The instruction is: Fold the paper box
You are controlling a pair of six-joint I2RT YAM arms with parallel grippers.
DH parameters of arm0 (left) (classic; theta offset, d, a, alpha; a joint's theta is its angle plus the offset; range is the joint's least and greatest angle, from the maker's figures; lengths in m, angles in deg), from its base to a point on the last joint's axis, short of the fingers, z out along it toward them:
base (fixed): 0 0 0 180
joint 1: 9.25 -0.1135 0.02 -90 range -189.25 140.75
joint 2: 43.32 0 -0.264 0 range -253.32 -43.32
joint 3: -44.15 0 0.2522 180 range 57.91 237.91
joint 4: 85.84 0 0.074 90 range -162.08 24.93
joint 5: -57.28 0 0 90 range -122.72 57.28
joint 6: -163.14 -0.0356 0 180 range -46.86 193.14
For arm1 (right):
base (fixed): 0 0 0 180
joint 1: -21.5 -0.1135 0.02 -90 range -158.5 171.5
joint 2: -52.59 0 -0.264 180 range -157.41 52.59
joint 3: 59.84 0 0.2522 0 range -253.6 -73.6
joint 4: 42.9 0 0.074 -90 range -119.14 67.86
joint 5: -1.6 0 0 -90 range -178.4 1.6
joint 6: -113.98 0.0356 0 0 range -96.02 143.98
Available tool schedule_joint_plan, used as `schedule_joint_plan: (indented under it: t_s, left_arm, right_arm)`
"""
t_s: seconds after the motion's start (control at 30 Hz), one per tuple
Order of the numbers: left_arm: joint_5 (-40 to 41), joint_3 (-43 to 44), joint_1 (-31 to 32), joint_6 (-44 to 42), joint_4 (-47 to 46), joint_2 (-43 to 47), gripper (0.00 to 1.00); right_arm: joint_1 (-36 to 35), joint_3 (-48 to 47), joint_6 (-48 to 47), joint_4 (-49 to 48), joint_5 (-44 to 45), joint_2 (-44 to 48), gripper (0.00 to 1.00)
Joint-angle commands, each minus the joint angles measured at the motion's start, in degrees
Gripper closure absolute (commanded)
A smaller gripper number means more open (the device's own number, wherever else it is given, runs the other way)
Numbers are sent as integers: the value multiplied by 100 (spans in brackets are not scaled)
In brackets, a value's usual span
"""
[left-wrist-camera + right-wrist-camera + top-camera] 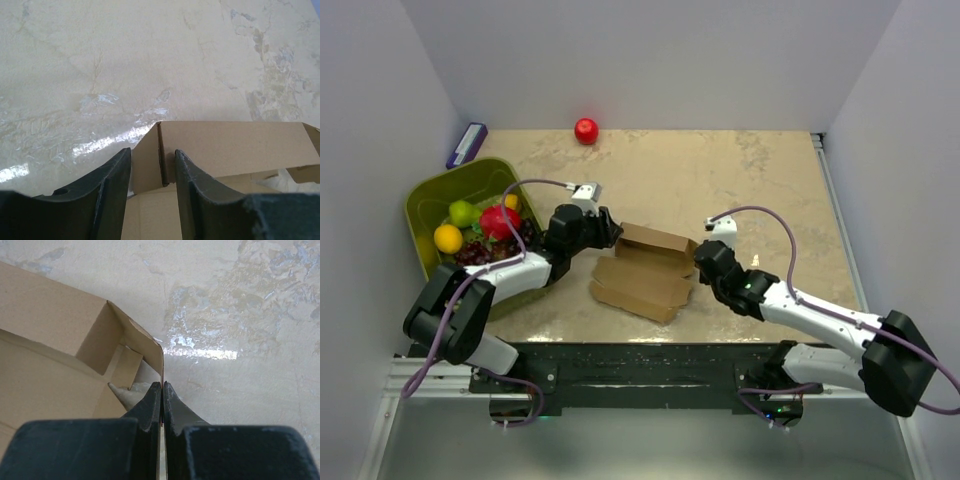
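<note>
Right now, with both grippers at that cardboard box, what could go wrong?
The right gripper pinches only a thin wall edge of the paper box; a pull could tear it or let it slip. The left gripper straddles a corner fold with its jaws apart; closing there might crush the crease.

Bright even light, glare on table (pixel 200 347)

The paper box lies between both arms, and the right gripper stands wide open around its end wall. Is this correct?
Not quite: the right gripper is not wide open. It is shut, pinching the edge of the end wall of the paper box, as the right wrist view shows. The rest holds.
</note>
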Motion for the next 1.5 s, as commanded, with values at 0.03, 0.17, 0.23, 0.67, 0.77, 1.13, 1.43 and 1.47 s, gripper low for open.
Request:
schedule_joint_plan:
  t_s: [0.03, 0.17, 0.23, 0.67, 0.77, 1.13, 1.43, 1.47]
  left_arm:
    - [-410, -337, -17, 274, -393, -143, 57]
    - [-463, -416, -17, 379, -464, -82, 58]
    - [-463, -416, -8, 388, -455, -2, 58]
    - [-357, -214, -17, 160, -112, 77, 54]
    - [-357, -205, -8, 151, -112, 68, 54]
    - [-357, -144, -8, 54, -33, 42, 54]
    - [-393, -117, -8, 37, -42, -2, 55]
    - [-393, -117, -8, 37, -42, -2, 55]
  right_arm:
    - [-24, -309, -85, -270, 376, -243, 93]
    - [-15, -670, -41, 108, 437, -288, 56]
    - [-33, -740, 134, 449, 420, -165, 37]
    - [-24, -934, 1910, 313, -1748, 654, 25]
    - [99, -767, 2217, -154, -2083, 286, 28]
    - [662, 6, 2930, -1226, -2112, 29, 38]
    - [934, 112, 3026, -1684, -2085, -384, 42]
    - [934, 121, 3061, -1728, -2076, -402, 43]
